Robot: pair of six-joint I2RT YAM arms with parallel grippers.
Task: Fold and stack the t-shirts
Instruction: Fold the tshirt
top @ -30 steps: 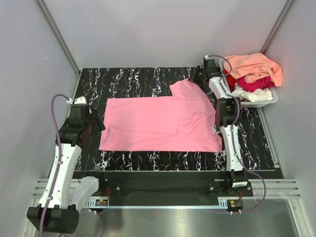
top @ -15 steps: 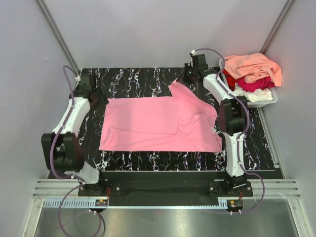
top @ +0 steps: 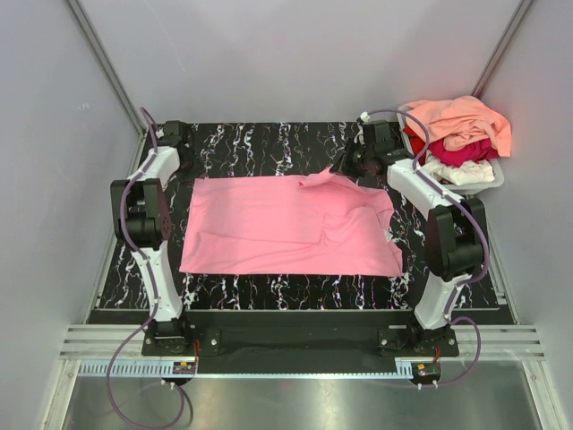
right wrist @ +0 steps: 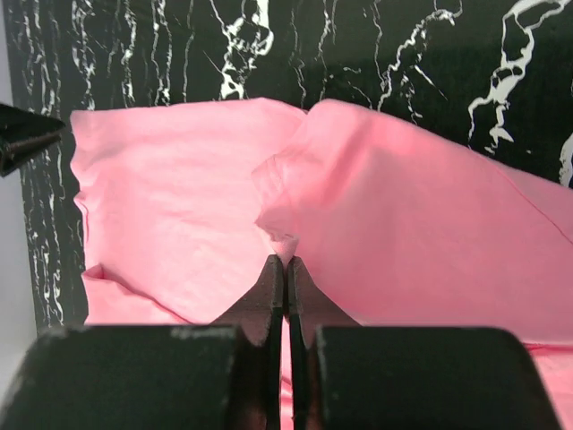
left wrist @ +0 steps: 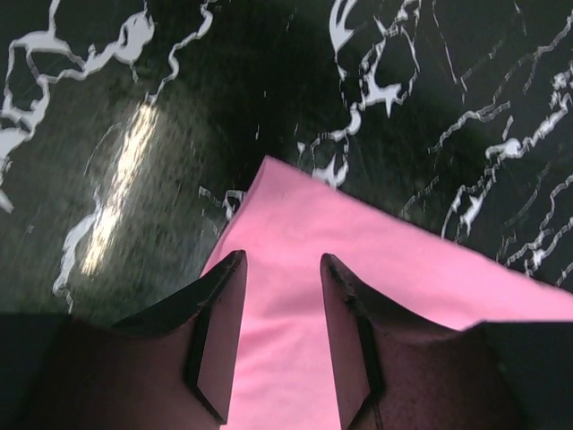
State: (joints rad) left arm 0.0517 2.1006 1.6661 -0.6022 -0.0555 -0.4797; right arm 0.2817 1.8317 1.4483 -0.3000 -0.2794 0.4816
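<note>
The pink t-shirt [top: 286,224] lies spread on the black marbled table [top: 251,148]. My right gripper [top: 347,166] is shut on the shirt's far right sleeve and holds the pinched cloth [right wrist: 285,244] lifted, folded in toward the body. My left gripper [top: 183,168] is open just over the shirt's far left corner [left wrist: 277,193], its fingers [left wrist: 215,305] straddling the pink cloth without closing on it. Peach-orange [top: 461,118], crimson [top: 466,152] and white [top: 461,170] shirts are heaped in the tub at the far right.
The grey tub [top: 483,184] stands at the table's far right corner, beside the right arm. Grey walls close in both sides and the back. Bare table [left wrist: 134,134] shows left of the shirt's corner.
The left arm has swung to the table's far left corner, over the shirt's corner. The right gripper has carried the sleeve up and inward, so it no longer sticks out at the back.
</note>
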